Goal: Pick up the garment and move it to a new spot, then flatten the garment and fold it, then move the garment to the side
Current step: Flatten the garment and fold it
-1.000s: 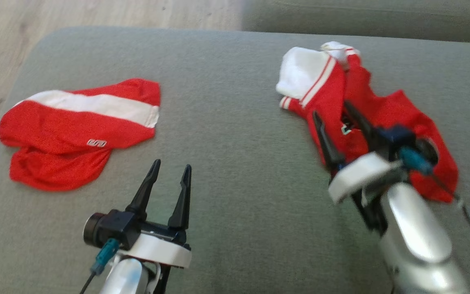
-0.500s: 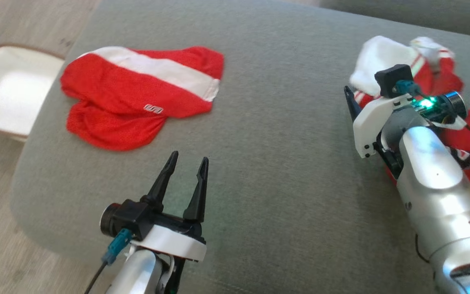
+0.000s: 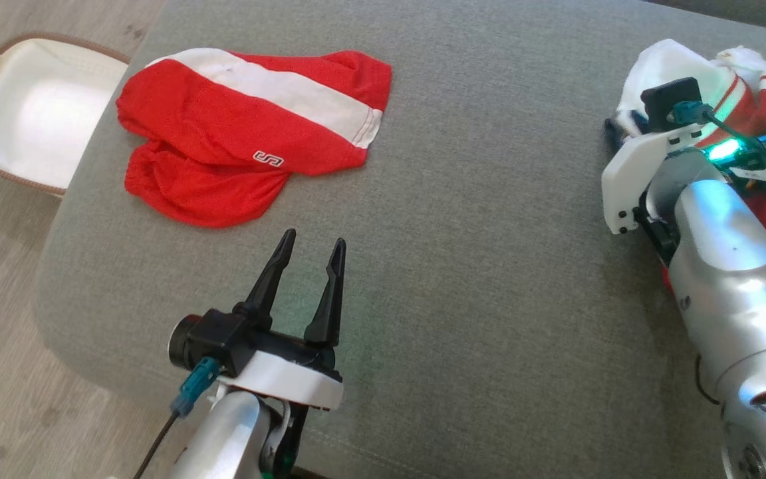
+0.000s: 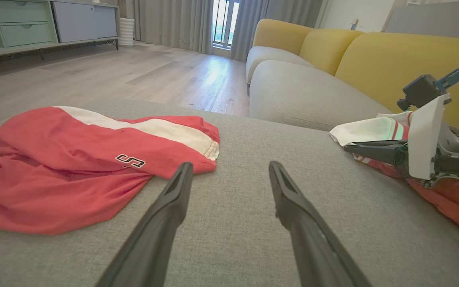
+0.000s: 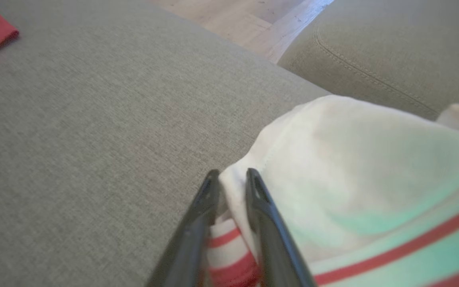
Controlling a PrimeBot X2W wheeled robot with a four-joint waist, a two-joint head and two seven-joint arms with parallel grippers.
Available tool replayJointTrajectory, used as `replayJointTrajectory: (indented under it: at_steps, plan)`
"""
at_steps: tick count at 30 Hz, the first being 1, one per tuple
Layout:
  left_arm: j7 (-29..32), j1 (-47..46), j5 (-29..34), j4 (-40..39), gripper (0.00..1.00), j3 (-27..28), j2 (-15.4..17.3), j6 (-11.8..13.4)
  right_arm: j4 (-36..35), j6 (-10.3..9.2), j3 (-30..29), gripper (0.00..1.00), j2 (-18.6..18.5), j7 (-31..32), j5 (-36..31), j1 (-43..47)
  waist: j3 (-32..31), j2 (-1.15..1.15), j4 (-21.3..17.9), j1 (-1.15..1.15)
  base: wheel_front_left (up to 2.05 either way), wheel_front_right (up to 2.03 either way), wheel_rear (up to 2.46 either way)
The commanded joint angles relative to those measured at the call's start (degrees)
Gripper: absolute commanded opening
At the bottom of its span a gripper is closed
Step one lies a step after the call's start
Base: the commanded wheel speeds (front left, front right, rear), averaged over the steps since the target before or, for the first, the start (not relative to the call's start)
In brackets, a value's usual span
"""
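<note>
Right wrist view: right gripper (image 5: 230,175) nips the white hem of the garment (image 5: 353,159), bunched at upper right of the head view, while left gripper (image 3: 310,241) hangs spread and empty; so thin a bite could slip on lifting.

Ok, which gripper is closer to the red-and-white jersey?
Right. The right gripper pinches the jersey at its white edge; the left gripper hovers open, nearer the red shorts.
</note>
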Motion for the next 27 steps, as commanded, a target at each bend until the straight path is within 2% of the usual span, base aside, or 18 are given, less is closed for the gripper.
replayJointTrajectory:
  at_steps: [1,6,9,11,13,16,23,27]
  plan:
    - [-0.5,-1.4,-0.1,-1.6,1.0,1.6,0.2,0.4,-1.1,0.41,0.5,0.0,2.1,-2.7,-0.1,-1.8,-0.2,0.0,-0.7,-0.01,0.0,0.0,0.0]
    - [-0.5,-1.0,0.5,-1.1,1.0,2.5,0.2,0.4,-0.9,0.41,0.8,0.0,4.0,-8.2,1.6,-1.6,-1.5,0.0,-2.6,-0.01,0.0,0.0,0.0]
    - [-0.5,-0.6,1.1,-1.0,1.0,3.4,0.2,0.3,-1.2,0.41,4.5,0.0,4.9,-13.3,4.1,-0.4,-3.0,0.0,-4.6,-0.01,0.0,0.0,0.0]
    - [-0.5,-0.1,1.7,-0.7,1.0,3.9,0.2,0.1,-3.7,0.41,11.4,0.0,5.0,-16.5,10.2,1.9,-4.1,0.0,-6.0,-0.01,0.0,0.0,0.0]
    - [-0.5,0.4,2.3,-0.5,1.0,4.6,0.2,-0.1,-9.5,0.41,20.6,0.0,5.0,-17.7,18.0,4.9,-5.2,0.0,-7.7,-0.01,0.0,0.0,0.0]
    - [-0.5,1.4,3.0,-0.4,1.0,6.0,0.2,-0.3,-17.6,0.41,31.8,0.0,5.1,-18.2,25.4,8.3,-6.4,0.0,-10.3,-0.01,0.0,0.0,0.0]
    - [-0.5,2.9,4.7,-0.1,1.0,7.8,0.3,-1.1,-26.1,0.41,44.8,0.0,5.0,-16.5,33.9,13.4,-9.5,0.0,-13.1,-0.01,0.0,0.0,0.0]
    - [-0.5,3.4,5.3,0.2,1.0,8.1,0.3,-1.4,-29.6,0.41,50.6,0.0,2.7,-14.9,37.7,15.4,-10.8,0.0,-13.2,-0.01,0.0,0.0,0.0]
